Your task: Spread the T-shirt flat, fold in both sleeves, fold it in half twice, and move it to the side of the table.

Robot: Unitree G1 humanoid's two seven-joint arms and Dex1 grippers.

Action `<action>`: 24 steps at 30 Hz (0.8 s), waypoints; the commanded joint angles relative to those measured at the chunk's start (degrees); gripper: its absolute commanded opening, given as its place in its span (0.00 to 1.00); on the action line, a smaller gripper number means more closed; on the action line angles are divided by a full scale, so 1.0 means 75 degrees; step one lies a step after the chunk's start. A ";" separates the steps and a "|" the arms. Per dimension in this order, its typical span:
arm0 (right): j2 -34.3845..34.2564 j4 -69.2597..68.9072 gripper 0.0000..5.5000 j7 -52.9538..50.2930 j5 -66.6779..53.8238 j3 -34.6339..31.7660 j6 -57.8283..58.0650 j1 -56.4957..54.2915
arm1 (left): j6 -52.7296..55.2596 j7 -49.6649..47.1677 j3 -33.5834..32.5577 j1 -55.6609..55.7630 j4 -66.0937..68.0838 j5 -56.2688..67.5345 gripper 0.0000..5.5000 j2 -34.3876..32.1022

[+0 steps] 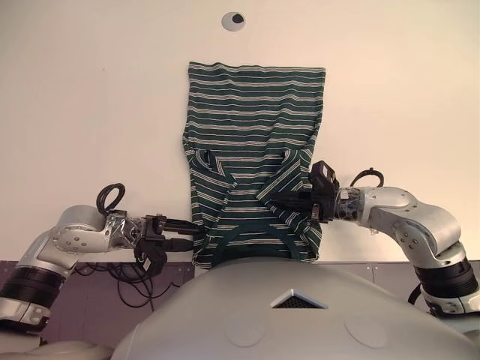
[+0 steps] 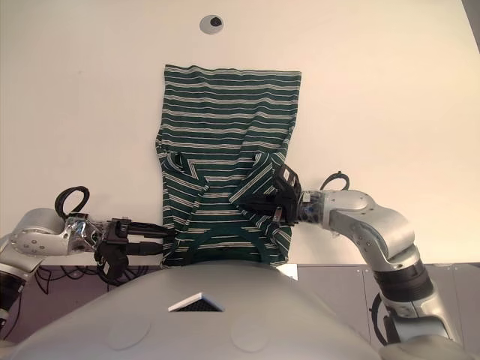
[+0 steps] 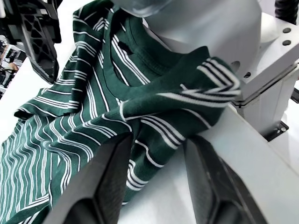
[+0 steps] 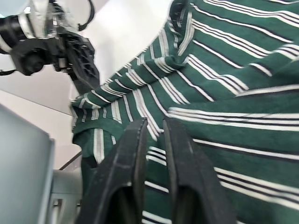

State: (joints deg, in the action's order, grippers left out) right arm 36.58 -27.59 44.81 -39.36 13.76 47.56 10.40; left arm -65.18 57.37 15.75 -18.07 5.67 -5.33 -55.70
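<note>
big white table (image 1: 90, 112) takes up most of the scene. the green striped t-shirt (image 1: 251, 120) lies flat in the middle of it, hem at the far end and collar at the near edge, closest to the robot. both sleeves look folded in over the chest, making a v shape across the stripes.

the right gripper (image 1: 271, 200) comes in from the right and sits on top of the folded right sleeve, about halfway across the shirt. its fingers (image 4: 135, 154) are almost pressed together with just a thin slit between them. can't tell if any cloth is actually caught in there.

the left gripper (image 1: 195, 237) is at the near left corner of the shirt. its fingers (image 3: 107, 177) are partly open, with the edge of the fabric lying between them, not squeezed.

a small round grey cap (image 1: 235, 20) is set in the table past the hem.
</note>
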 commanded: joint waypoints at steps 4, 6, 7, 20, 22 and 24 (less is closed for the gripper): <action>0.0496 -0.0367 0.32 0.0263 -0.0137 -0.0728 -0.0086 0.0176 | 0.0107 -0.0219 0.0524 0.0115 0.0714 -0.0880 0.35 -0.0183; 0.0800 -0.0556 0.40 0.0537 -0.0158 -0.1167 -0.0312 0.0365 | 0.0025 -0.0297 0.0623 0.0165 0.0913 -0.1077 0.35 -0.0253; 0.0987 -0.0628 0.42 0.0779 -0.0017 -0.1491 -0.0721 0.0550 | -0.0024 -0.0348 0.0679 0.0180 0.0988 -0.1163 0.35 -0.0267; 0.1579 0.3178 0.42 0.2488 0.5087 -0.2743 -1.0536 0.3124 | -0.0314 -0.0903 0.1185 0.0211 0.1639 -0.1809 0.35 -0.0298; 0.1442 0.3701 0.42 0.2209 0.5645 -0.2493 -1.1505 0.3102 | -0.0361 -0.0970 0.1243 0.0224 0.1734 -0.1864 0.35 -0.0296; 0.1309 0.3912 0.42 0.1975 0.6038 -0.2162 -1.2224 0.3140 | -0.0403 -0.1023 0.1310 0.0247 0.1859 -0.1922 0.31 -0.0286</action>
State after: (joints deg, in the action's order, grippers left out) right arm 46.46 -1.86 60.93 -1.41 -6.23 -38.46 33.09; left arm -72.58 46.59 22.31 -14.81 13.68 -8.41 -56.35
